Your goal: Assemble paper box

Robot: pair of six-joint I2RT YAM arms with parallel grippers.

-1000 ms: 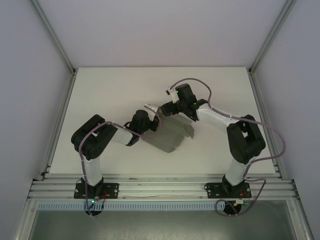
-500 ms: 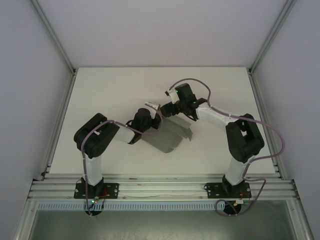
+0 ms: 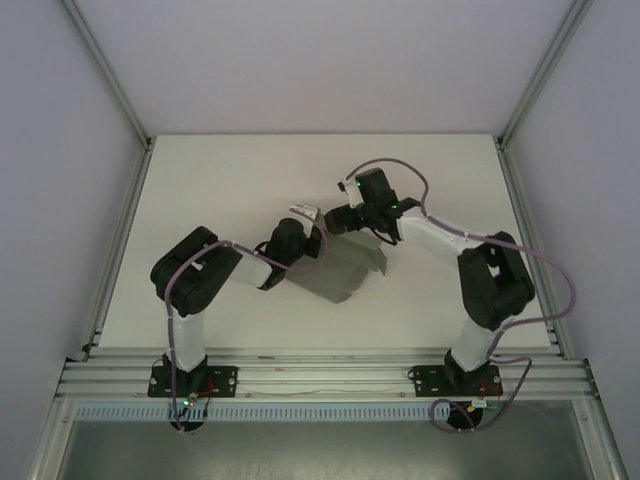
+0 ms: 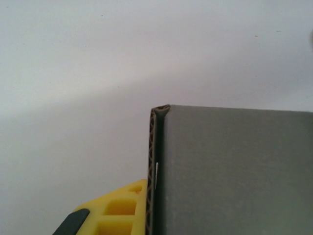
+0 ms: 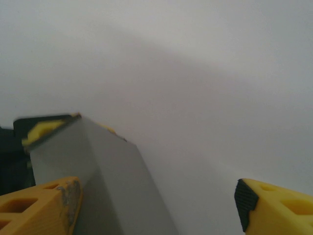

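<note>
Table [image 3: 200, 180]: white, with bare surface beyond both pincers and out to the side rails.
Paper box [image 3: 342, 272]: grey, partly folded, mid-table. It sits between the two pincers and runs from them back toward the arm bases.
The overhead view gives the layout, but I can't read the jaws there.
Left wrist view: the box's corrugated edge stands upright with a yellow finger [image 4: 115, 210] pressed against its outer side. So the left pincer [image 3: 316, 244] is clamped narrow on that edge.
Right wrist view: the right pincer [image 5: 156, 203] is wide. The box ridge lies just beside one finger [image 5: 46, 205], though I can't tell if they touch. The other finger [image 5: 274, 208] is well apart, over bare table.
Versus a second ago: the box is in about the same spot. The right pincer has shifted slightly right, and the left elbow has moved in a touch.
</note>
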